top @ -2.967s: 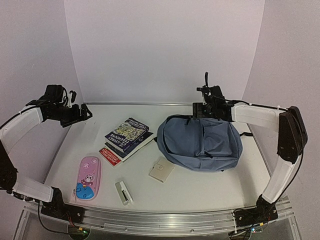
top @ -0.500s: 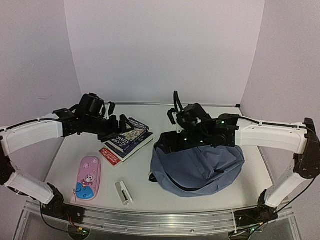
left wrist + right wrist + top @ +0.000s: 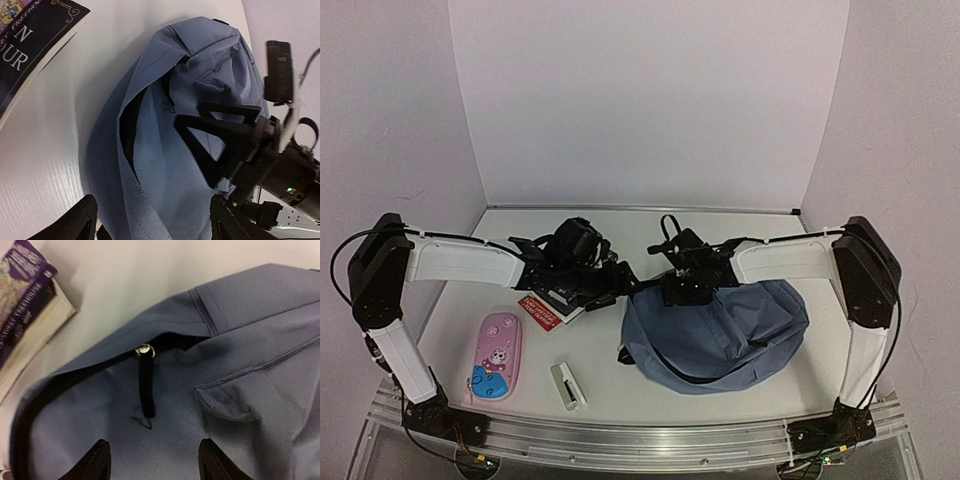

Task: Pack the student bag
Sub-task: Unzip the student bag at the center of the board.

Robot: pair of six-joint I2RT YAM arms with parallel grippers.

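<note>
Now | student bag (image 3: 720,335) is lying right of centre on the table (image 3: 620,225), zip gaping partly | left gripper (image 3: 152,205) and right gripper (image 3: 153,445) are hovering at its left edge, fingers apart, clamping nothing | books (image 3: 25,305), pink pencil case (image 3: 497,355) and stapler (image 3: 566,385) are waiting outside | packing is not yet beginning

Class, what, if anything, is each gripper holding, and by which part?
Nothing is held: the left gripper and the right gripper both stand open over the student bag, near its zip opening.
</note>
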